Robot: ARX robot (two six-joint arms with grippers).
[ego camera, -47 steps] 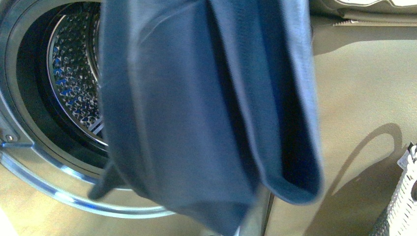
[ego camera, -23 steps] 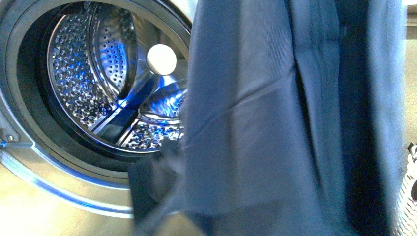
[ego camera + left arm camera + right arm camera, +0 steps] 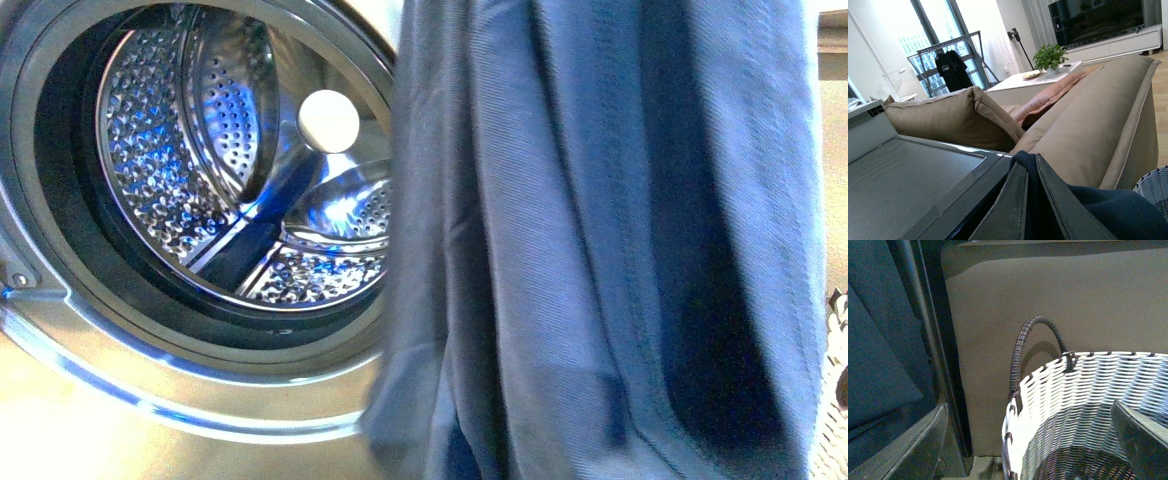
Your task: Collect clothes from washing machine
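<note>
The slate-blue ribbed clothes [image 3: 610, 250] hang in long folds right of the washing machine [image 3: 60, 330], filling the right half of the front view. The machine's round porthole is open and its perforated steel drum [image 3: 190, 160] shows no clothes inside. In the left wrist view my left gripper [image 3: 1029, 165] is shut on a dark navy fold of the clothes [image 3: 1108, 210], held just above the level of the machine's top, beside its edge. In the right wrist view my right gripper [image 3: 1030, 445] is open and empty over the white woven basket [image 3: 1088, 390]; the clothes [image 3: 878, 365] hang beside it. Neither gripper shows in the front view.
A beige sofa [image 3: 1098, 120] with cushions stands behind the machine's flat grey top [image 3: 903, 180]. The basket has a dark handle [image 3: 1035, 340] and stands against the beige sofa side [image 3: 1058, 295]. Its rim shows at the front view's right edge [image 3: 838, 350].
The hanging clothes have swung from in front of the porthole to the right, uncovering the drum. Their lower end has dropped below the frame's bottom edge.
</note>
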